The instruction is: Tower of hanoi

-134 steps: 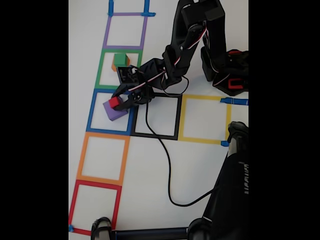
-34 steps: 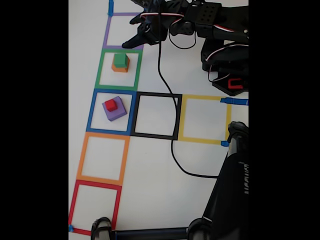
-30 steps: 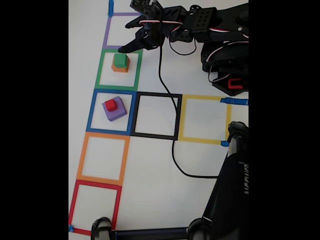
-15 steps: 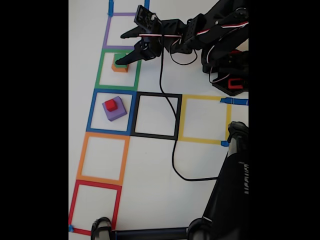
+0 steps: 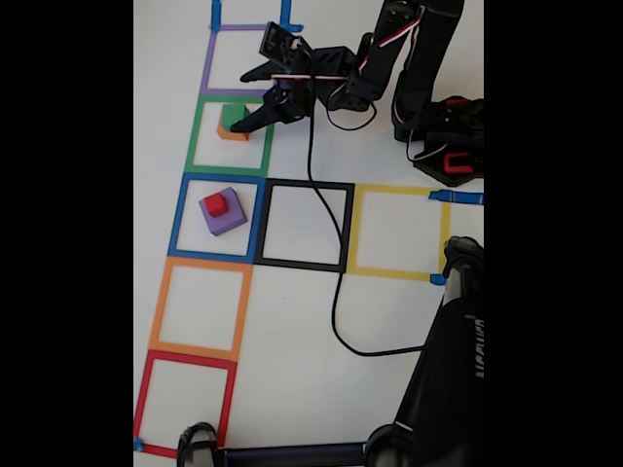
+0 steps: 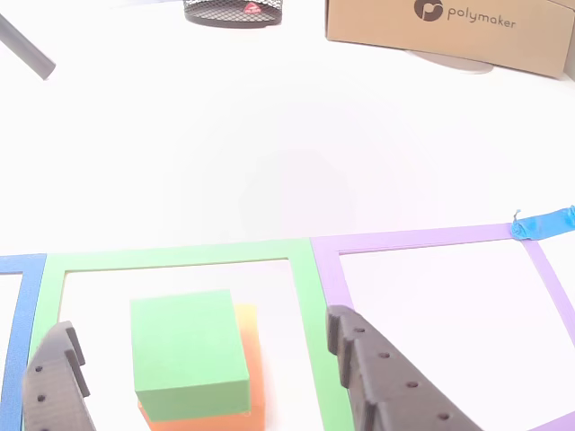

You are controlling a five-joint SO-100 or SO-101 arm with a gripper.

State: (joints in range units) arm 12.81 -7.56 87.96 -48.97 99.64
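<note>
Gripper (image 6: 202,359) spread wide around green cube (image 6: 189,348) (close view), red cube (image 5: 215,203) on purple cube (image 5: 226,216)

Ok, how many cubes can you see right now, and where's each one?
4. Red cube sits on the purple cube in the blue square. Green cube sits on the orange cube in the green square, between the open hand's fingers.
</note>
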